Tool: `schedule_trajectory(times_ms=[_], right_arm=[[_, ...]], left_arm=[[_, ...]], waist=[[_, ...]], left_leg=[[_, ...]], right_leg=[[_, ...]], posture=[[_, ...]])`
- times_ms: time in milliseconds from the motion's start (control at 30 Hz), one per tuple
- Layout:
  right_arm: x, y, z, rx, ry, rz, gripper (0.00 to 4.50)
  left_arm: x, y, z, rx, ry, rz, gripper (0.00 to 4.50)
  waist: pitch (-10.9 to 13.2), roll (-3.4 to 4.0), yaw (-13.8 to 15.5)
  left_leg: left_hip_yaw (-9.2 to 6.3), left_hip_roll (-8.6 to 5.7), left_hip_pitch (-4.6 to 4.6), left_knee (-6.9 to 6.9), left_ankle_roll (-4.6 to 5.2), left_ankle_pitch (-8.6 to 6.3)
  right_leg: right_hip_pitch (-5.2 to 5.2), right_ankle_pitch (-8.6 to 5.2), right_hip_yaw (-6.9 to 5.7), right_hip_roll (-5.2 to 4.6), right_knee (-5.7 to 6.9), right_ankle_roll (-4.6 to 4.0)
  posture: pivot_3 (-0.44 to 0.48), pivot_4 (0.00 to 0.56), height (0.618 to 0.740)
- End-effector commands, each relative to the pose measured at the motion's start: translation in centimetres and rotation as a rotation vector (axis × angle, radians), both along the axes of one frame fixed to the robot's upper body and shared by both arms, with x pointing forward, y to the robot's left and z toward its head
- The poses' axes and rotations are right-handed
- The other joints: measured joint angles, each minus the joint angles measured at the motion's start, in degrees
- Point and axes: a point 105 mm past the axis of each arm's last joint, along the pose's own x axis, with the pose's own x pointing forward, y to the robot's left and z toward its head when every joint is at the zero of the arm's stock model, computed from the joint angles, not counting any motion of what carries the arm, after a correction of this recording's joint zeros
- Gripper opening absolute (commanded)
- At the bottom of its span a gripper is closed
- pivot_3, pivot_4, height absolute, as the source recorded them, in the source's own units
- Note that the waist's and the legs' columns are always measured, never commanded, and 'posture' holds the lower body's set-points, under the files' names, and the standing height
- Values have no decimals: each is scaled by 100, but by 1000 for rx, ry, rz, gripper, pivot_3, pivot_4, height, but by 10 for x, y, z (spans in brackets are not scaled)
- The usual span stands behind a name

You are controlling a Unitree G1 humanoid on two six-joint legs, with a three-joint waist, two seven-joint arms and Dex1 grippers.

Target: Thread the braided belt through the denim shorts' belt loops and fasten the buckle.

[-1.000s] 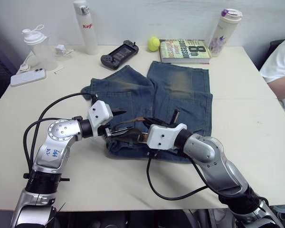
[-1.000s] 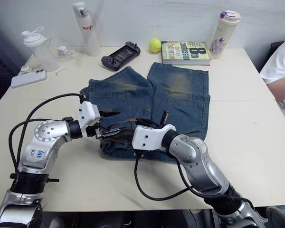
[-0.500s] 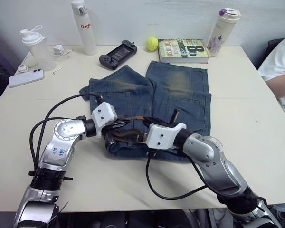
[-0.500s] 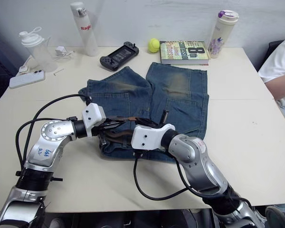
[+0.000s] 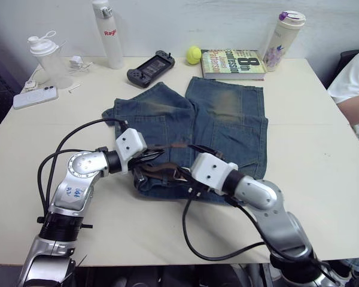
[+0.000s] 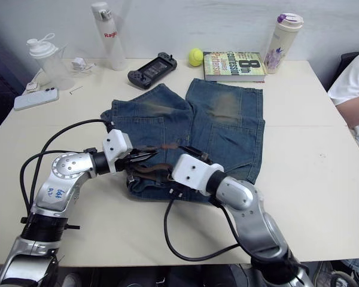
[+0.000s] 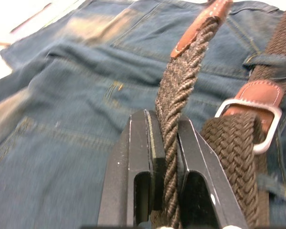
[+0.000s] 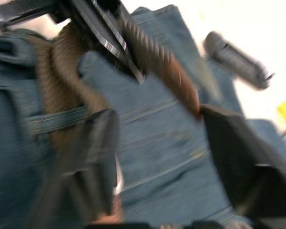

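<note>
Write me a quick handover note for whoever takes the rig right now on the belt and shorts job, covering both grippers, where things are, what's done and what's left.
Left gripper: shut on the braided belt, just behind its tan tip, which it holds raised above the denim shorts.
Right gripper: open, holding nothing, hovering over the shorts beside the belt's tip.
The belt lies along the waistband at the near edge of the shorts and passes under a belt loop. The buckle lies on the shorts beside the left gripper.
Done: the belt is in at least one loop; I cannot tell about the rest.
Left: pass the tip through the buckle and fasten it.
</note>
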Motion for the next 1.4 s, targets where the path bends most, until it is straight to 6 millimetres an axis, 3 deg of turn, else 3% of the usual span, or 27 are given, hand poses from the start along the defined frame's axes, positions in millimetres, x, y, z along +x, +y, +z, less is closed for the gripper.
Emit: schedule_trajectory(times_ms=[33, 200, 400, 533, 767, 900, 1067, 1200, 1400], right_arm=[[-23, -2, -13, -65, 42, 67, 3318], [-10, -17, -37, -163, 11, -40, 3318], [-1, -20, -45, -205, -42, -108, 3318], [2, -19, -47, -223, -69, -133, 3318], [6, -12, -34, -134, -101, -161, 3318], [7, -10, -32, -129, -107, -159, 1583], [12, -8, -13, -102, -171, -169, 195], [15, -8, -2, -130, -227, -159, 79], [17, -6, 10, -193, -308, -122, 79]], left_arm=[[1, 4, 26, -95, -46, 30, 0], [5, 7, 50, -160, -70, 44, 0], [6, 2, 75, -208, -95, 30, 0], [8, 2, 77, -228, -88, 39, 0], [7, 6, 47, -90, -48, 45, 0], [7, 8, 33, -9, -35, 50, 0], [9, 11, 24, 71, -26, 63, 0], [5, 13, 7, 210, -20, 22, 0], [4, 15, -4, 279, 10, 16, 0]], waist=[[0, 0, 0], [0, 0, -22], [0, 0, -10], [0, 0, -22], [0, 0, -15], [0, 0, -25], [0, 0, -14], [0, 0, -10], [0, 0, -18]], left_leg=[[0, 0, 0, 0, 0, 0], [1, 2, 5, -1, -5, 3], [1, 0, 2, 0, -8, 4], [3, 1, 4, 0, -10, 6], [1, 4, 5, 1, -13, 7], [2, 3, 4, 0, -13, 8], [4, 3, 3, -2, -13, 7], [4, 2, 3, -1, -13, 7], [7, 3, 3, -4, -13, 7]], right_leg=[[1, 0, 0, -1, -2, 0], [-2, 0, 3, 2, 2, 0], [-2, 0, 2, 3, 2, 0], [-1, 0, 3, 5, 3, 0], [-1, 0, 2, 8, 3, 0], [-2, 0, 3, 8, 4, 0], [-5, 0, 6, 8, 2, 0], [-5, 0, 6, 7, 4, 0], [-11, 0, 8, 8, 7, 0]], posture=[[0, 150, 740], [0, 150, 740], [0, 150, 740], [0, 150, 740], [0, 150, 740], [0, 150, 740], [0, 150, 740], [0, 150, 740], [0, 150, 740]])
